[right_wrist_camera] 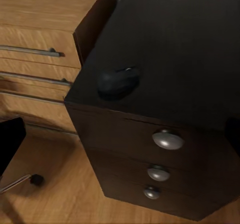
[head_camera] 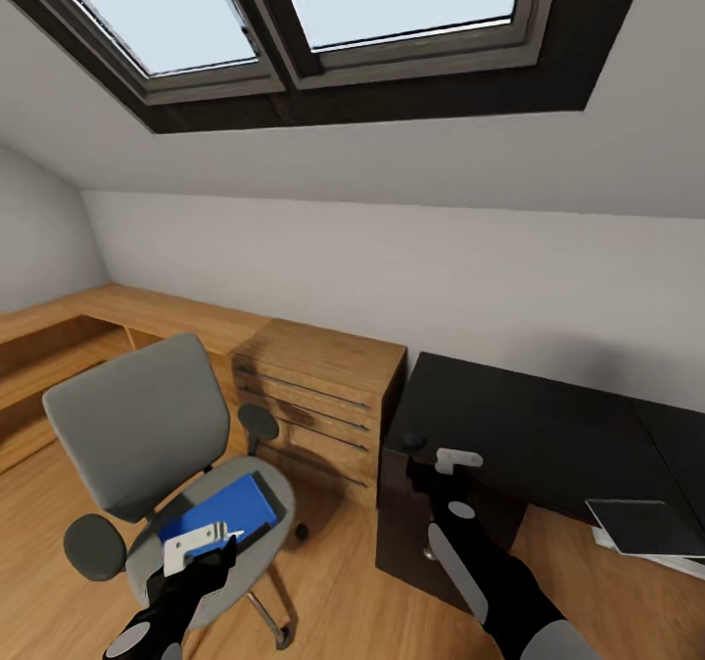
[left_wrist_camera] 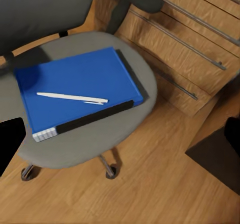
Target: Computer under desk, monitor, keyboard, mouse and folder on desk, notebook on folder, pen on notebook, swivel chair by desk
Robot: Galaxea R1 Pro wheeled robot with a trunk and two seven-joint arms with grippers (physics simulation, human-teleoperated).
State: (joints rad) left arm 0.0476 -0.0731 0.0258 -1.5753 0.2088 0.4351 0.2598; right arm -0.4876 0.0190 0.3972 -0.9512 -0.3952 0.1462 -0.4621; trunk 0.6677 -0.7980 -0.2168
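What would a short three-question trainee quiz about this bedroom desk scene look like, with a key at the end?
1. True or false: the pen lies on the blue folder.
2. Where does the mouse sit? A) on the chair seat B) near the corner of the black desk, above the drawer knobs C) on the floor
3. Fill in: the folder rests on the seat of the ____.

Key: 1 true; 2 B; 3 chair. The wooden dresser stands between the chair and the desk.
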